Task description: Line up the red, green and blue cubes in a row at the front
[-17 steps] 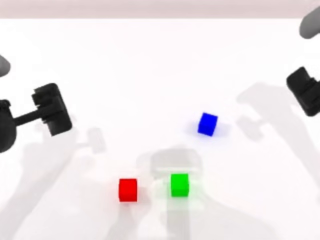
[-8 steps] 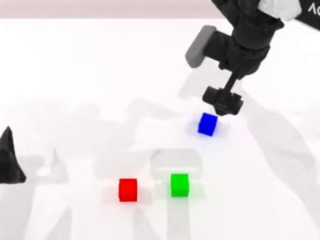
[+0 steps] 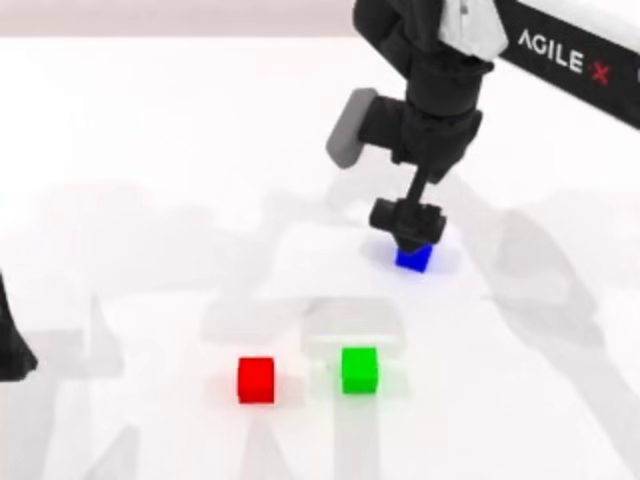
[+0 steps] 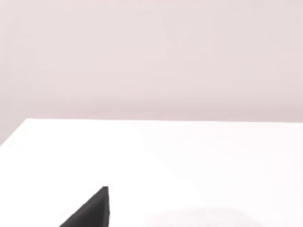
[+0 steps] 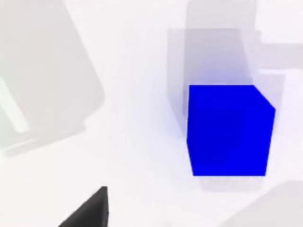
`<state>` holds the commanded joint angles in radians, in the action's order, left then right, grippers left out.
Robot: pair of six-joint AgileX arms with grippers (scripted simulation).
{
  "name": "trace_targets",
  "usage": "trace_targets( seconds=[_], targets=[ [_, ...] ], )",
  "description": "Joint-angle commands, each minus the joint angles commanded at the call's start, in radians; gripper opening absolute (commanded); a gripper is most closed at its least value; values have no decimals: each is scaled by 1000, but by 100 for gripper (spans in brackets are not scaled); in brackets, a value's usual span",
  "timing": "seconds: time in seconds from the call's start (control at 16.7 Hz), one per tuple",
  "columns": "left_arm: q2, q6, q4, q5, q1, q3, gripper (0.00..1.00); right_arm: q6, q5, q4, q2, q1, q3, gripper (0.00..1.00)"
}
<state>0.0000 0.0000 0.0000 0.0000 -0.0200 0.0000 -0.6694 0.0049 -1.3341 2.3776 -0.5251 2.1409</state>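
Note:
The blue cube [image 3: 414, 260] sits on the white table right of centre, partly covered from above by my right gripper [image 3: 408, 232]. That gripper hangs low over the cube's far side and is open, holding nothing. The right wrist view shows the blue cube [image 5: 228, 130] close up on the table, with one dark fingertip [image 5: 92, 210] off to its side and not touching. The red cube [image 3: 256, 380] and green cube [image 3: 359, 369] stand side by side near the front, a small gap apart. My left arm [image 3: 10, 345] is parked at the left edge, its fingertip [image 4: 92, 210] over bare table.
The white table [image 3: 150, 200] carries only the three cubes. Its back edge [image 3: 200, 37] meets a pale wall. The right arm's black links [image 3: 430, 70] reach in from the back right over the table.
My right arm has swung in from the right edge, then moved left and down over the blue cube. My left arm has drawn back to the left edge. The cubes have not moved.

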Motion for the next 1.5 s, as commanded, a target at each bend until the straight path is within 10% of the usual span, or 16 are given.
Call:
trace_targets(
  seconds=[1.02, 1.5],
  targets=[
    [0, 0, 0, 0, 0, 0, 100, 2, 1, 278, 54, -1, -224, 100],
    [0, 0, 0, 0, 0, 0, 100, 2, 1, 278, 54, -1, -224, 40]
  ],
)
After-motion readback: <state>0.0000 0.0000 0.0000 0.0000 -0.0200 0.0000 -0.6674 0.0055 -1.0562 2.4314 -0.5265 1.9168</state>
